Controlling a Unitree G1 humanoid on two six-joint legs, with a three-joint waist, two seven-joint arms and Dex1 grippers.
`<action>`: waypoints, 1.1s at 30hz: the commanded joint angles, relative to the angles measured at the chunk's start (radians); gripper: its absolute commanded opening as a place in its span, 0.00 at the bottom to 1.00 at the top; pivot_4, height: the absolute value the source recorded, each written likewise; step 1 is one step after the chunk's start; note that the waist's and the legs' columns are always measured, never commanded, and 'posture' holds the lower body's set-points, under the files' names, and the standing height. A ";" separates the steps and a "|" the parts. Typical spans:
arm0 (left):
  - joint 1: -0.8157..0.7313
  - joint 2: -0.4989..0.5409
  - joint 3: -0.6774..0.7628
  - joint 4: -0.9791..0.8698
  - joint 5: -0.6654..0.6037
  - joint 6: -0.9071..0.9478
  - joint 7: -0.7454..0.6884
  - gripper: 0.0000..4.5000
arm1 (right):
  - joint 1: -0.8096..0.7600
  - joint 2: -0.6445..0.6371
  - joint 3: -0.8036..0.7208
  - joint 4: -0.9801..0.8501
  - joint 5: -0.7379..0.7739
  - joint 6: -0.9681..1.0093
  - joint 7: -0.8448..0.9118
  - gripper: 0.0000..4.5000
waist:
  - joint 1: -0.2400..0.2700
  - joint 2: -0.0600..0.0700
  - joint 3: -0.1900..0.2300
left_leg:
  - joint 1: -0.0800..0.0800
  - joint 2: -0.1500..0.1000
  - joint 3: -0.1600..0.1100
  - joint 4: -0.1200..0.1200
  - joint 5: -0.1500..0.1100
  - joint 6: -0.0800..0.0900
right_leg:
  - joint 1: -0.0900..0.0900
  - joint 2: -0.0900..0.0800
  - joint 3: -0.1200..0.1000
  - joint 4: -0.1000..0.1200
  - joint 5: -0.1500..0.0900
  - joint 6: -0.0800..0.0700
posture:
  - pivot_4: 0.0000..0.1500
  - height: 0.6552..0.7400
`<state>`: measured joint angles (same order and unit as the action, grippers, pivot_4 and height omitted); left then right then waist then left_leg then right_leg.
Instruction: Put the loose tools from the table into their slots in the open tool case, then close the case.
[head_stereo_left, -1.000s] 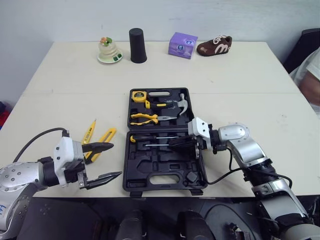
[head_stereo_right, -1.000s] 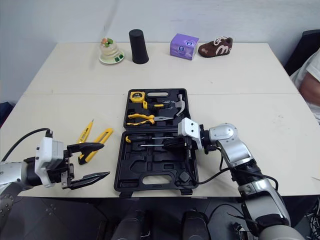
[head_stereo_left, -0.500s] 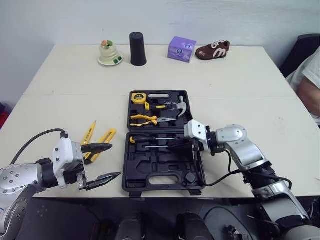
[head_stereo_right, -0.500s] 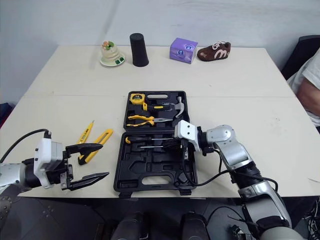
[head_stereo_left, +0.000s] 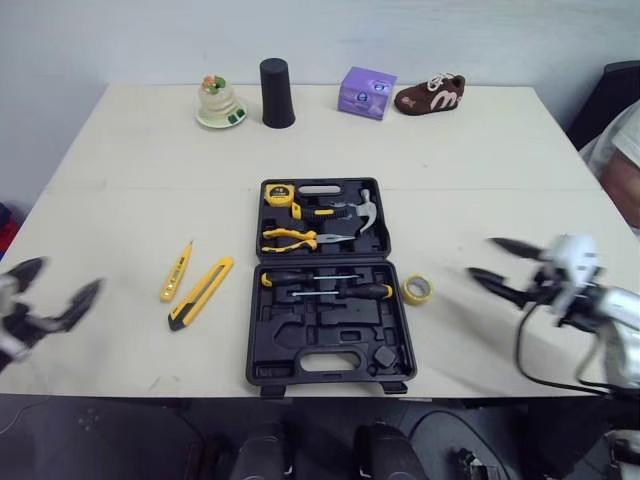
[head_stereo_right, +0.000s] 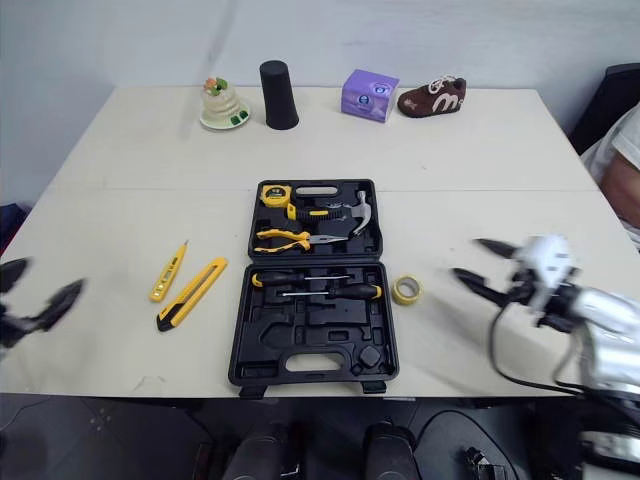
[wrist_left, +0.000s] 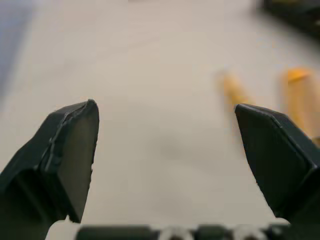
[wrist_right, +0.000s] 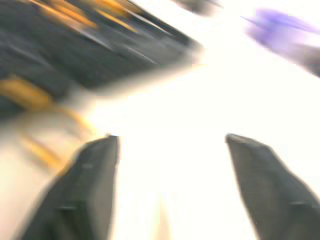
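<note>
The left gripper (head_stereo_left: 68, 275) and right gripper (head_stereo_left: 481, 257) are wide open, holding nothing — the tool case (head_stereo_left: 300, 340) lies open between them.

You get the left tool (head_stereo_left: 48, 290) smeared and clipped by the frame edge. In your right wrist view the case (wrist_right: 75, 55) and the purple box (wrist_right: 285, 25) are mere streaks. A person's arm (head_stereo_left: 624, 185) is cropped.

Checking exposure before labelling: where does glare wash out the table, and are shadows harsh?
Right wrist view: the beige table ahead of the right end effector glares almost white. Left eye view: soft light, no hard shadows around the black plastic tool case. Left wrist view: no glare.
</note>
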<state>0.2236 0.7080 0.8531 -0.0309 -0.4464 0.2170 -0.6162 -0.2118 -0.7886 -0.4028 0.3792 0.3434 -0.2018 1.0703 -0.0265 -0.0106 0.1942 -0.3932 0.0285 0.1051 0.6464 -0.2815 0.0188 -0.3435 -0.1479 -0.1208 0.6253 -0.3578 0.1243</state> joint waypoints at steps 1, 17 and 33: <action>0.049 -0.018 0.110 0.092 0.013 -0.036 0.059 1.00 | 0.076 -0.047 -0.106 0.149 -0.008 -0.119 -0.033 0.99 | -0.003 -0.002 0.000 | 0.002 0.001 0.001 0.000 -0.002 0.000 | 0.001 -0.001 0.001 -0.001 0.000 0.000 | 1.00 0.93; 0.102 0.011 0.036 -0.095 -0.119 0.199 0.047 1.00 | 0.043 0.012 -0.079 0.186 0.149 -0.146 0.110 0.99 | -0.004 -0.003 0.000 | 0.005 0.006 0.006 0.000 -0.010 -0.007 | 0.000 -0.002 0.017 -0.002 0.000 0.000 | 1.00 0.93; -0.302 0.181 -0.292 -0.311 -0.188 0.881 0.341 1.00 | -0.130 0.188 0.155 -0.278 0.285 0.045 0.204 0.99 | 0.000 0.001 0.002 | 0.003 0.005 0.006 -0.001 -0.004 -0.004 | -0.002 0.000 0.016 0.003 0.000 -0.001 | 1.00 0.93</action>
<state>-0.0609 0.8804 0.5566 -0.3377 -0.6504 1.0747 -0.2981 -0.3369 -0.6006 -0.2398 0.1336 0.6073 -0.1563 1.2726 -0.0268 -0.0099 0.1963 -0.3909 0.0336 0.1108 0.6455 -0.2860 0.0144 -0.3453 -0.1480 -0.1043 0.6276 -0.3575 0.1238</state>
